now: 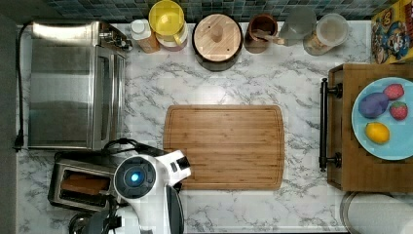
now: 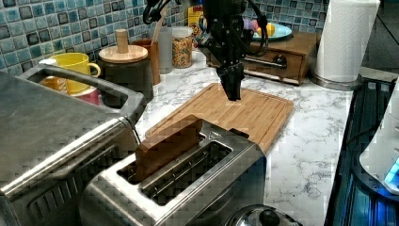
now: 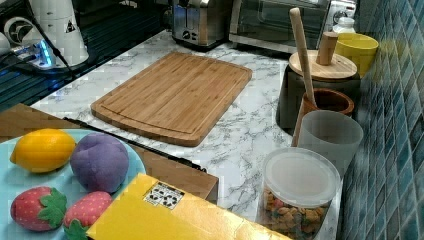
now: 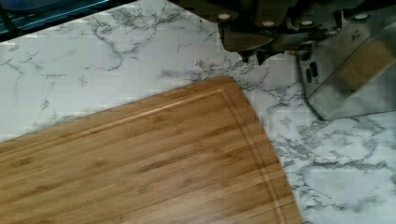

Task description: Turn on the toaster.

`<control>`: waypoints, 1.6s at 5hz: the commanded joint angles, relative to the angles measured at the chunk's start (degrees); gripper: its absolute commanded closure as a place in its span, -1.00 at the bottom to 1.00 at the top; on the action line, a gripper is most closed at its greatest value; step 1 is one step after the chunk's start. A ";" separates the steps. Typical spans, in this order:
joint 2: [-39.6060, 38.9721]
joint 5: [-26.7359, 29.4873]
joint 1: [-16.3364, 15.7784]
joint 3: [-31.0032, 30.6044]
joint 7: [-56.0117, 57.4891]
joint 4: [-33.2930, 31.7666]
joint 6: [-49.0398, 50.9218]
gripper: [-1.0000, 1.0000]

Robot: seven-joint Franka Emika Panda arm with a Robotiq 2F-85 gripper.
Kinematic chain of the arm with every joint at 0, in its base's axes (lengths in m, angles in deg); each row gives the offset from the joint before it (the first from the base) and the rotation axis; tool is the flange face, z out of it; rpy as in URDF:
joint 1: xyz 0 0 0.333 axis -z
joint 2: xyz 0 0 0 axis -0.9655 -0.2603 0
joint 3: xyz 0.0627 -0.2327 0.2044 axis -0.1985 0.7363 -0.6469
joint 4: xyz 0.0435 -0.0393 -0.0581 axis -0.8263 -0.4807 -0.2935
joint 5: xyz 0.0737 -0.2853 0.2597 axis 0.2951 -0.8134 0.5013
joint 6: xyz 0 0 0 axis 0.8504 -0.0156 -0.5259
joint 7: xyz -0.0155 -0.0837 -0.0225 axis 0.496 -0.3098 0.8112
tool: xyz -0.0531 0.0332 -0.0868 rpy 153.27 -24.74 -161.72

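Note:
The toaster [image 1: 65, 187] is a small steel box at the top view's lower left, with a brown bread slice [image 2: 167, 146] standing tall in one slot. A black lever tab [image 2: 238, 133] shows at its end nearest the cutting board. My gripper [image 2: 234, 96] hangs over the cutting board's corner, just beyond that end and higher than the toaster's top. Its fingers look shut and hold nothing. In the wrist view the gripper [image 4: 252, 57] is apart from the toaster [image 4: 336, 100], by the cutting board's corner. In the top view the arm [image 1: 146, 183] covers the toaster's lever end.
A large steel toaster oven [image 1: 73, 85] stands beside the toaster. The bamboo cutting board [image 1: 224, 146] lies mid-counter. Jars and a yellow mug [image 1: 168, 22] line the tiled wall. A wooden tray [image 1: 350, 165] carries a plate of fruit, with a paper towel roll [image 1: 380, 214] nearby.

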 commanded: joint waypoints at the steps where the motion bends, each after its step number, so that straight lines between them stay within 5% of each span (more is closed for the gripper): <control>1: 3.68 7.88 -7.46 -1.02 9.63 -2.93 1.08 1.00; 3: 9.27 11.37 -8.28 -1.17 13.75 -6.23 0.34 1.00; 4: 9.19 9.13 -11.42 0.89 13.29 -8.77 -4.95 1.00; 6: 3.11 5.16 -9.12 -3.09 8.41 -7.29 -6.17 1.00; 8: 5.45 6.97 -9.98 -2.54 7.47 -9.22 -10.66 1.00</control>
